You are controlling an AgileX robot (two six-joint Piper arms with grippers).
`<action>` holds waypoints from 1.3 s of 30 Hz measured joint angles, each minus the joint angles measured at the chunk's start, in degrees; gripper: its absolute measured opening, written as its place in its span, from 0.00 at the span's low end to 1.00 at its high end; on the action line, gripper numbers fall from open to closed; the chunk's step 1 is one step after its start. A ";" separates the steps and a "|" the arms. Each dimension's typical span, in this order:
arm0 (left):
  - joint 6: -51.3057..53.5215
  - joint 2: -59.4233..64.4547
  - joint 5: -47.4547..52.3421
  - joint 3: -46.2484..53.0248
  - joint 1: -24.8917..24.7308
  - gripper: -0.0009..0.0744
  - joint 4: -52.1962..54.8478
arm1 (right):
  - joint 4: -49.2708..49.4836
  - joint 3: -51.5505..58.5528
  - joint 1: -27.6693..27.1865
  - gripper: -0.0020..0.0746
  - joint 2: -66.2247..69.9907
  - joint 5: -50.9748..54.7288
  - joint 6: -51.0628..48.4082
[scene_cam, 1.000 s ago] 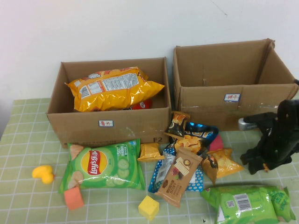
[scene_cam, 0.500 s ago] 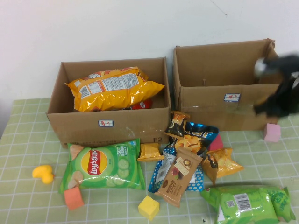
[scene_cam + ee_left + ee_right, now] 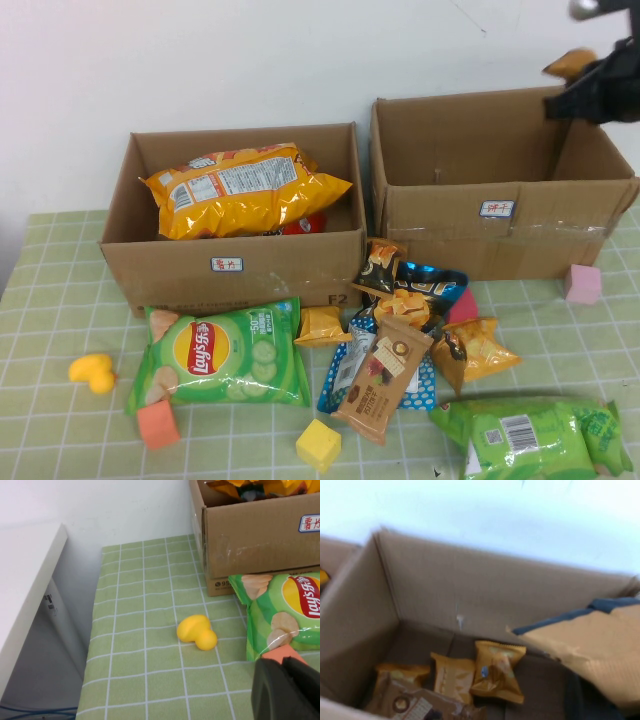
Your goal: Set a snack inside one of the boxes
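Snack (image 3: 572, 63) clamped in right gripper (image 3: 590, 85) above right box (image 3: 500, 235) | boxes: 2 | left gripper (image 3: 287, 690) together, raised

Right gripper (image 3: 590, 85) above open brown cardboard box (image 3: 500, 215), clear descent; small orange snack packets (image 3: 470, 677) on floor. Left gripper (image 3: 287, 687) raised, yellow rubber duck (image 3: 196, 631) at 10 o'clock.
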 joint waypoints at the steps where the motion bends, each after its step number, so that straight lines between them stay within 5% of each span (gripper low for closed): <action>1: 0.00 0.00 0.00 0.00 0.00 0.01 0.00 | 0.00 -0.65 0.00 0.14 1.20 0.00 0.00; 4: 0.00 0.00 0.00 0.00 0.00 0.01 0.00 | 0.00 -4.02 0.00 0.24 6.63 0.21 -0.10; 9: 0.00 0.00 0.00 0.00 0.00 0.01 0.00 | 0.41 -8.42 0.00 0.61 13.37 2.69 0.25; 11: 0.00 0.00 0.00 0.00 0.00 0.01 0.00 | 0.51 -9.43 0.00 0.67 13.68 7.01 0.37; 14: 0.00 0.00 0.00 0.00 0.00 0.01 0.00 | 0.63 -10.94 0.00 0.60 12.46 13.71 0.37; 19: 0.00 0.00 0.00 0.00 0.00 0.01 0.00 | 0.63 -11.43 0.00 0.21 5.51 22.45 0.37; 22: 0.15 0.00 0.00 0.00 0.00 0.01 0.00 | 0.76 -11.14 0.00 0.08 0.21 25.66 0.10; 39: 0.15 0.00 0.00 0.00 0.00 0.01 0.00 | 5.64 25.36 0.00 0.02 -40.07 20.23 -0.24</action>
